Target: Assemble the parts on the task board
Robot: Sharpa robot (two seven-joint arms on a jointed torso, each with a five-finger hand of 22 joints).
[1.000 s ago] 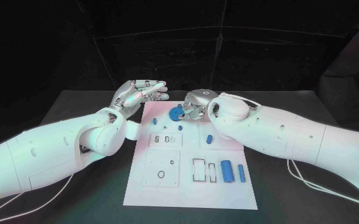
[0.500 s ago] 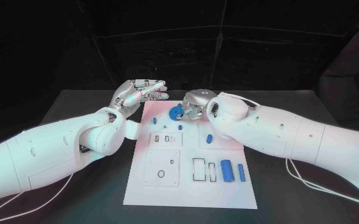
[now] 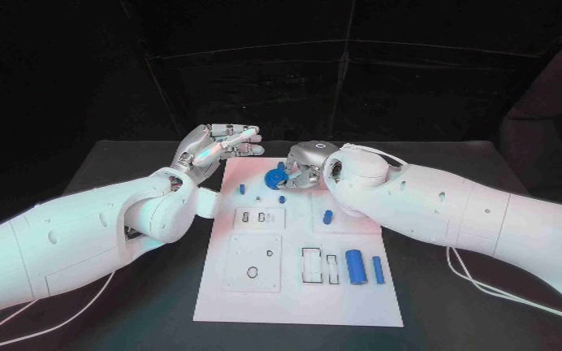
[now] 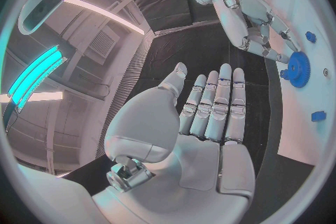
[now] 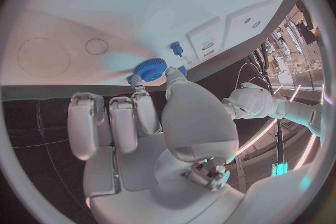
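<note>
Pinching the blue gear [image 3: 275,177] at its toothed rim, the right hand [image 3: 307,166] holds it over the task board [image 3: 299,286], upper centre of frame. It looks light, stiff and small, best gripped by the edge. The left hand [image 3: 217,146] hovers empty, fingers straight and together.

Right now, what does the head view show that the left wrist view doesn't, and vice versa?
Head view alone: the near end of the task board with two blue cylinders lying flat beside rectangular slots. Left wrist view alone: the left hand seen palm-on, fingers straight and together, holding nothing. Both: the right hand pinching the blue gear over the board's far end; in the wrist view its fingertips meet the gear.
</note>
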